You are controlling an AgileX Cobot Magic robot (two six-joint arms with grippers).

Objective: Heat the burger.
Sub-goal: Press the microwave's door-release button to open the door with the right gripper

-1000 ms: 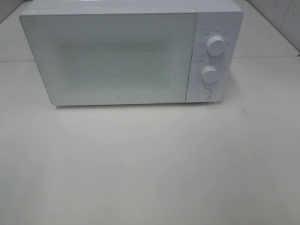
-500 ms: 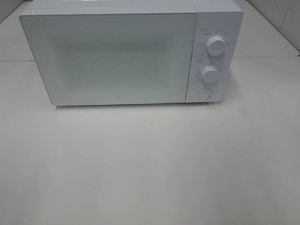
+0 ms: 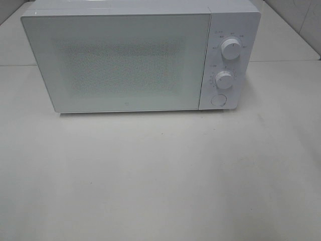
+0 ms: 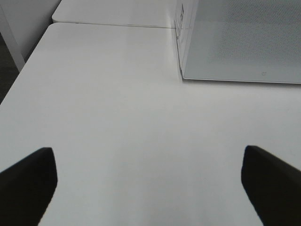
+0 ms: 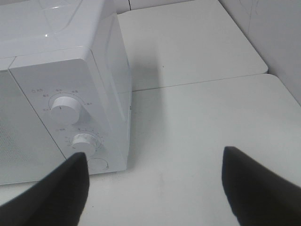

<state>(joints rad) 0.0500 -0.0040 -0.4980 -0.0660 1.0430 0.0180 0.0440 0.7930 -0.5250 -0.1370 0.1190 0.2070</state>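
The burger is hidden; no view shows it. A white microwave [image 3: 140,57] stands at the back of the table with its door [image 3: 120,63] closed, and nothing can be made out behind the speckled window. Neither arm appears in the high view. In the left wrist view my left gripper [image 4: 148,155] is open and empty over bare table, to the left of the microwave's front corner [image 4: 181,70]. In the right wrist view my right gripper [image 5: 155,155] is open and empty, in front of and to the right of the microwave's control panel [image 5: 70,122].
The control panel carries an upper knob [image 3: 231,48], a lower knob [image 3: 224,79] and a round button [image 3: 218,100]. The white table [image 3: 160,175] stretches in front of the microwave. A tiled wall [image 5: 277,37] rises at the right.
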